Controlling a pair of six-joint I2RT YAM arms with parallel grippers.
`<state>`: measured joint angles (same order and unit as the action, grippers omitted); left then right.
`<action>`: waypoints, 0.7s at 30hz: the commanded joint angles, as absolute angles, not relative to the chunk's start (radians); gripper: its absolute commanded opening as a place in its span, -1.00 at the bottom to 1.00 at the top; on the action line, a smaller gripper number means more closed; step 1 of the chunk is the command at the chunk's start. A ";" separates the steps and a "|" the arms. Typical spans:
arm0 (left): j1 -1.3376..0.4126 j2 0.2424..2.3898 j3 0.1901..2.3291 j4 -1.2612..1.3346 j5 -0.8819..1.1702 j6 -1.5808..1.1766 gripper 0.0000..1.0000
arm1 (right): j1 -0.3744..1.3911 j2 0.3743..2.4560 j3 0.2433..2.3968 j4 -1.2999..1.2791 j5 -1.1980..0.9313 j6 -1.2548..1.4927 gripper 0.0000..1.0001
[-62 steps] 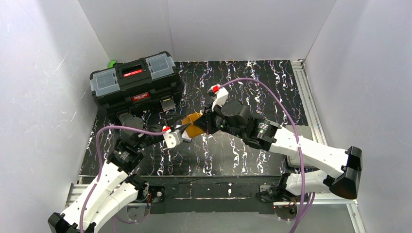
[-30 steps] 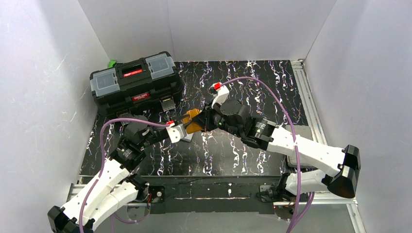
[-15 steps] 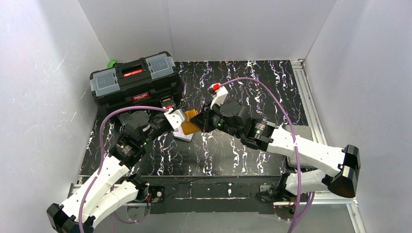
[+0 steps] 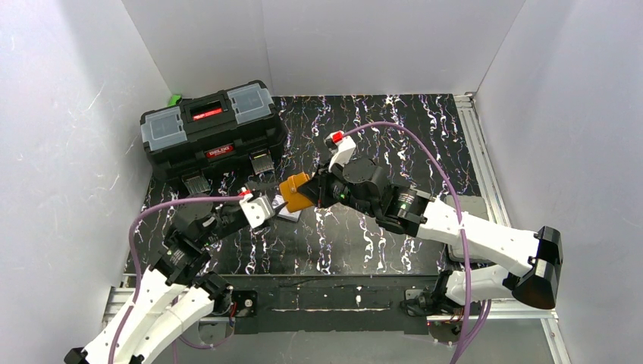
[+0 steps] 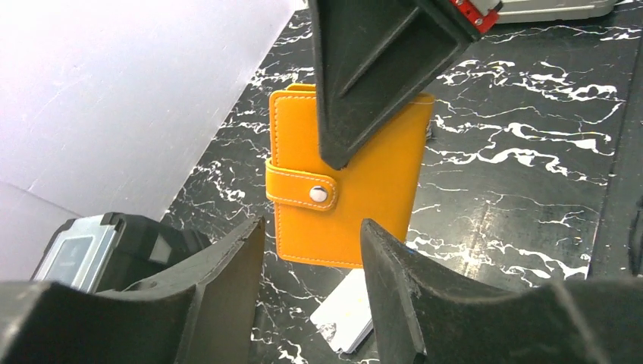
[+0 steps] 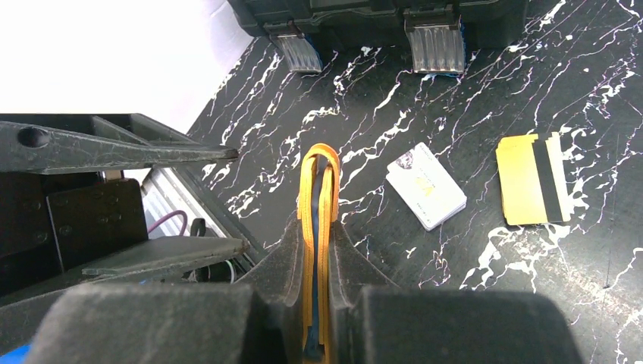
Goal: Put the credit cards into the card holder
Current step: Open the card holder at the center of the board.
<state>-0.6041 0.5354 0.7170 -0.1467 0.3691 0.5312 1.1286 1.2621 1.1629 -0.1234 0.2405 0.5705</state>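
My right arm reaches from its base across to the middle of the surface point(image 4: 394, 250), wrist turned toward the left arm. The right fingers point(image 6: 282, 258) are nearly closed, pinching the orange wallet point(image 4: 294, 191) and holding it up off the surface. My left arm stretches diagonally from the near left corner, and its left fingers point(image 5: 220, 288) point at the wallet. They stand partly open with nothing between them.

From above, the two wrists meet just in front of the black toolbox point(image 4: 212, 129), but I can barely see the grip there.

The left wrist camera shows the wallet's flat face, folded shut with its snap tab fastened. One right finger comes down over the face from above, and a white card point(image 5: 345, 315) lies on the surface below.

The right wrist camera shows the wallet edge-on, squeezed between both fingers. The left fingertips sit off to the side, close to its far edge but apart from it. Only this view shows a yellow card point(image 6: 533, 180) with a dark stripe, lying flat just beside the white one.
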 commanded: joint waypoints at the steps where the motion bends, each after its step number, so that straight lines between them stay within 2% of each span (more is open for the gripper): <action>1: -0.604 0.561 0.712 -0.150 0.451 0.545 -0.03 | 1.134 1.247 1.199 -0.072 0.249 0.570 -0.97; 9: -0.613 0.674 0.715 -0.021 0.430 0.556 -0.11 | 1.134 1.260 1.213 -0.058 0.241 0.578 -0.97; 18: -0.618 0.717 0.727 -0.006 0.418 0.550 -0.23 | 1.135 1.281 1.212 -0.031 0.193 0.584 -0.97; 21: -0.618 0.736 0.738 -0.006 0.416 0.544 -0.32 | 1.137 1.290 1.209 -0.013 0.157 0.586 -0.97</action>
<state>-0.6109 0.7124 0.7132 -0.0448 0.4141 0.5495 1.1236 1.2755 1.1633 -0.1226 0.2451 0.5697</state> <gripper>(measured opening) 0.372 0.124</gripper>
